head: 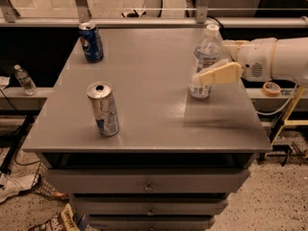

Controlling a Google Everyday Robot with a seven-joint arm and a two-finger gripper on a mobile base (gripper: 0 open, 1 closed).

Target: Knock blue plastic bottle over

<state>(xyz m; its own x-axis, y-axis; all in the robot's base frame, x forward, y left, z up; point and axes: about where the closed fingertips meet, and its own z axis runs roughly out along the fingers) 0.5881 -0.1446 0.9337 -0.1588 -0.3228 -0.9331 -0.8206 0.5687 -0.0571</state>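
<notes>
The blue plastic bottle (204,61), clear with a white cap and a pale blue-and-white label, stands upright at the right side of the grey table (144,129). My gripper (211,61) reaches in from the right at the height of the bottle's lower half. It is open. The near cream finger (219,74) lies across the front of the bottle's lower part and touches it, or nearly so. The far finger (235,45) is behind the bottle's right side.
A dark blue Pepsi can (91,42) stands at the table's back left. A silver can (103,109) stands at the front left. A small bottle (24,79) sits on a ledge off to the left. A tape roll (272,88) lies on a ledge off to the right. Drawers are below the tabletop.
</notes>
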